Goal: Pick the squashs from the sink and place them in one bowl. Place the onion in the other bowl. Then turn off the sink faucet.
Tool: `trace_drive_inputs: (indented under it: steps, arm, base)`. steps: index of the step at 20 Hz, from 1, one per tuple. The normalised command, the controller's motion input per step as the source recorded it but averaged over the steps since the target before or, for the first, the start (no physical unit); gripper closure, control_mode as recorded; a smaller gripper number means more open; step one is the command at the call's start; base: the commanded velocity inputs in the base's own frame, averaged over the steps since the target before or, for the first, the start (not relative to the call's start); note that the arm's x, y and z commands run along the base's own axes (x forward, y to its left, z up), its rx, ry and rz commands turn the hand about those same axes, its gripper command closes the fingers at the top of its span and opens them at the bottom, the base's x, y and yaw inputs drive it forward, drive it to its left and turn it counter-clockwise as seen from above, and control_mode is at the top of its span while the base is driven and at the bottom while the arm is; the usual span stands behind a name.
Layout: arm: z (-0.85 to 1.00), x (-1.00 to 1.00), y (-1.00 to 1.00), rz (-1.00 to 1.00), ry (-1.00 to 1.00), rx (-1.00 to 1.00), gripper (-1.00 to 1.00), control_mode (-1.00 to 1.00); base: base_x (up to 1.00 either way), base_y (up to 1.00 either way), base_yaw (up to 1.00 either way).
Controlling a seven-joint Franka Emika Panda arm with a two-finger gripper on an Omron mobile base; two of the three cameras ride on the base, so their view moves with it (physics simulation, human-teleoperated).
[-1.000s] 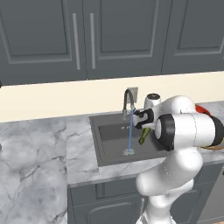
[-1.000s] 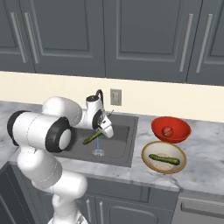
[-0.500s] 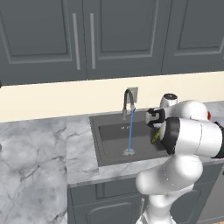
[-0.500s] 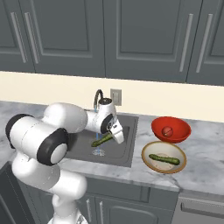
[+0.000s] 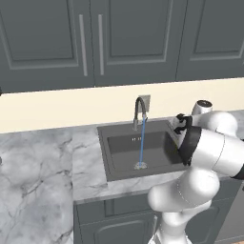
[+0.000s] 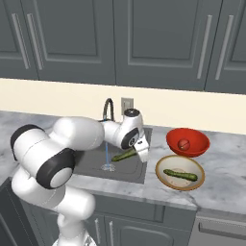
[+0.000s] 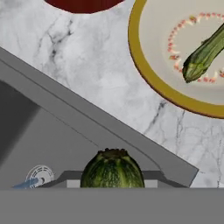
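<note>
One squash (image 6: 180,175) already lies in the shallow beige bowl (image 6: 161,174), and the onion (image 6: 183,143) sits in the red bowl (image 6: 172,139) just behind it — so two of the three placements look done. The gripper (image 6: 141,150) is closed on the second squash (image 6: 124,154), carrying it above the sink (image 6: 138,172) at its right edge, near the beige bowl (in the hand view its green end pokes up between the fingers). Left, by my reading: set this squash beside the first, then shut off the faucet (image 5: 138,110) — its blue stream (image 5: 141,146) runs into the basin.
</note>
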Motion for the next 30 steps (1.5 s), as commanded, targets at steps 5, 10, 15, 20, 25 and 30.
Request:
trace_drive_inputs:
  steps: [5, 10, 15, 20, 25, 30]
  arm:
    - [0.17, -0.12, -0.63, -0.14, 0.0, 0.05, 1.0, -1.0]
    - [0.09, -0.07, -0.62, -0.14, 0.0, 0.05, 1.0, -1.0]
    - [0.01, -0.03, -0.59, -0.14, 0.0, 0.04, 1.0, -1.0]
    - [0.0, -0.04, -0.62, -0.14, 0.0, 0.05, 1.0, -1.0]
    - [0.0, -0.01, -0.62, -0.13, 0.01, 0.05, 1.0, -1.0]
    - [-0.16, -0.01, -0.48, -0.1, 0.01, 0.01, 1.0, -1.0]
  base:
    - [0.0, 0.0, 0.0]
    - [0.0, 0.0, 0.0]
    - [0.0, 0.0, 0.0]
    - [0.0, 0.0, 0.0]
    - [0.0, 0.0, 0.0]
    - [0.0, 0.0, 0.0]
